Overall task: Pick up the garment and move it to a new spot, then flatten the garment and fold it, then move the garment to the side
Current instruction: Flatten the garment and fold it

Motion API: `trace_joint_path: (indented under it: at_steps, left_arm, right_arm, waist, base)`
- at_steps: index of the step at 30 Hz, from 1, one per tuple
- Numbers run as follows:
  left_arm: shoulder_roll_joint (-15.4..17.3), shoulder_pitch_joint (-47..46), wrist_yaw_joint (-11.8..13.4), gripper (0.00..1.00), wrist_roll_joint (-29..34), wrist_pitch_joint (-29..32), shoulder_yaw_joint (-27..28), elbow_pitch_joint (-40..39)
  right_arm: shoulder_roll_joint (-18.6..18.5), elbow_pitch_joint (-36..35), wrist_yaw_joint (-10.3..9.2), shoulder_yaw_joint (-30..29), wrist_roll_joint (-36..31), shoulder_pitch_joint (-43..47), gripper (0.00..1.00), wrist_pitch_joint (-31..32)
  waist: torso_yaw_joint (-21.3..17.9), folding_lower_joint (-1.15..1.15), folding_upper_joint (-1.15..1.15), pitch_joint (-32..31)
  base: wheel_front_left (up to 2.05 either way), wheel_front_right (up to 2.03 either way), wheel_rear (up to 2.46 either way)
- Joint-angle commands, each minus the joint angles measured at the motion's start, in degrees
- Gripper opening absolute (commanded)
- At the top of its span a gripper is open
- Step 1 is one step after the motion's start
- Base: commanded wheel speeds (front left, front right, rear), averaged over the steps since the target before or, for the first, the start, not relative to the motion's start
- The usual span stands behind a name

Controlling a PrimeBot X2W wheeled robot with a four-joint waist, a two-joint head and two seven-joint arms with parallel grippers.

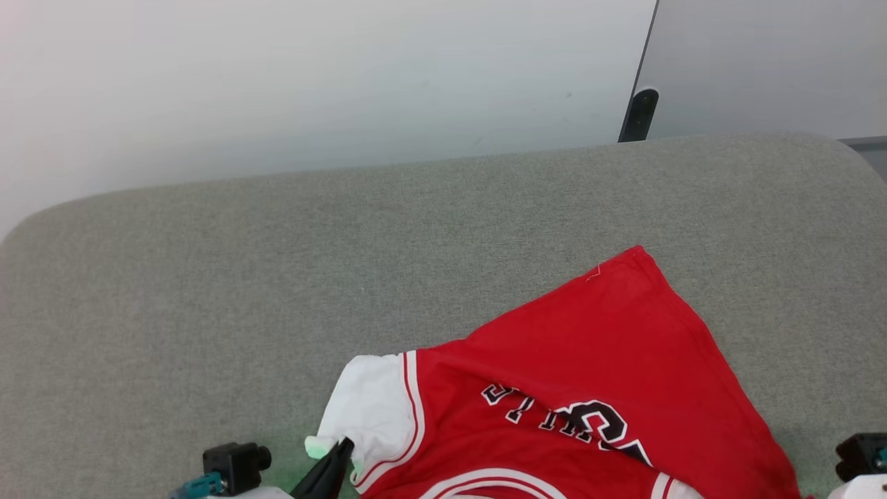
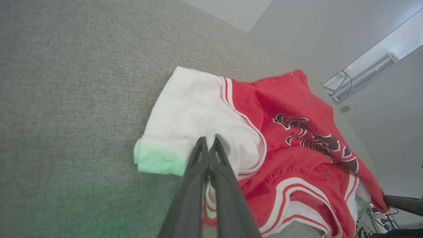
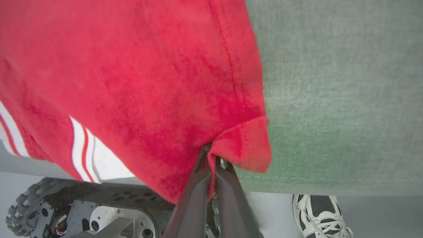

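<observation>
Dark left claw (image 2: pixel 209 141) is clenched on the white sleeve of the garment (image 1: pixel 589 346), and the right claw (image 3: pixel 211 152) is clenched on its red hem corner. Beyond them, the garment lies lettering-up on the near grey tabletop (image 1: pixel 277 277).

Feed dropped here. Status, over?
Both shut: left tool on white sleeve, right tool on red hem. Red jersey draped over grey pad edge. Person's shoe on floor nearby.

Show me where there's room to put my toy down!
Bare grey top: everything left of the white sleeve, and the far strip between jersey and wall. Crowded: the near right, where the left gripper and right gripper pinch it.
</observation>
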Motion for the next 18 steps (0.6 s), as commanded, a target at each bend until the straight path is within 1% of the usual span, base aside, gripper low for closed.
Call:
trace_joint_path:
  at_steps: [1, 6, 10, 13, 16, 18]
  left_arm:
    - [0.01, 0.38, 0.24, 0.0, -0.09, 0.07, 0.0, -0.12]
    - [0.08, 0.24, 0.35, 0.0, 0.42, 0.11, -0.08, -0.64]
    - [-0.08, -1.05, 0.32, 0.0, 0.73, 0.2, -0.04, -1.5]
    - [-0.56, -1.73, 0.0, 0.0, 0.41, 0.19, 0.27, -2.38]
    - [-0.83, -2.93, -0.13, 0.0, 1.26, 0.29, -0.15, -3.04]
    - [-1.06, -3.85, -0.23, 0.0, 1.77, 0.54, -0.53, -3.28]
  right_arm:
    - [0.6, -0.69, -0.07, -0.91, -0.65, -0.16, 1.0, -0.48]
    - [-1.25, -5.17, -0.07, -5.03, -1.82, -2.38, 1.0, 0.12]
    - [-3.55, -10.09, -0.07, -9.48, -1.76, -5.17, 1.0, 2.58]
    - [-4.6, -13.1, -0.07, -11.45, -1.24, -9.04, 1.0, 5.04]
    - [-4.91, -13.48, -0.07, -11.5, -1.78, -14.37, 1.0, 7.07]
    - [-5.11, -12.31, -0.07, -10.27, -2.53, -18.62, 1.0, 7.83]
  waist:
    - [0.08, 0.0, 0.0, -0.06]
    - [0.58, 0.0, 0.0, 0.45]
    - [1.77, 0.0, 0.0, 1.85]
    - [2.93, 0.0, 0.0, 3.1]
    - [4.53, 0.0, 0.0, 4.37]
    - [5.83, 0.0, 0.0, 5.4]
  base:
    - [0.0, 0.0, 0.0]
    - [0.0, 0.0, 0.0]
    - [0.0, 0.0, 0.0]
    - [0.0, 0.0, 0.0]
    - [0.0, 0.0, 0.0]
    - [0.0, 0.0, 0.0]
